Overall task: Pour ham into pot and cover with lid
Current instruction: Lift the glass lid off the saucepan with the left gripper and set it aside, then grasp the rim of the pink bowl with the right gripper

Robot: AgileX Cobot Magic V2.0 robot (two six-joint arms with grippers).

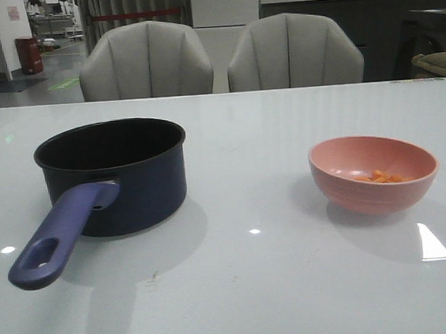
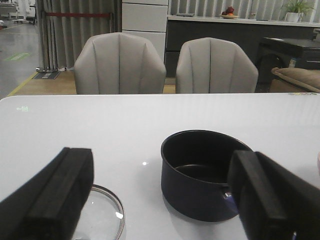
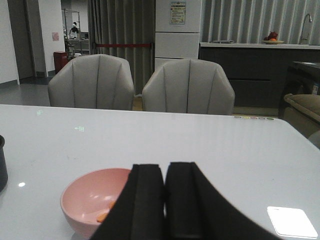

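Lighting: bright, overhead. Counter (image 1: 238,287): glossy, small white glare spots, soft shadows beside pot (image 1: 117,177) and bowl (image 1: 373,174). Wrist views: near end effector fingers (image 2: 60,195) blurred.

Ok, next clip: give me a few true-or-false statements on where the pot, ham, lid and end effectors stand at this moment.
1. The pot holds the ham. False: the pot is empty; the ham lies in the pink bowl.
2. The lid sits on the pot. False: it lies on the table beside the pot, under the left end effector.
3. The left end effector is open. True.
4. The right end effector grips the bowl. False: its fingers are closed together on nothing, short of the bowl.
5. The pot's handle points toward the robot. True.
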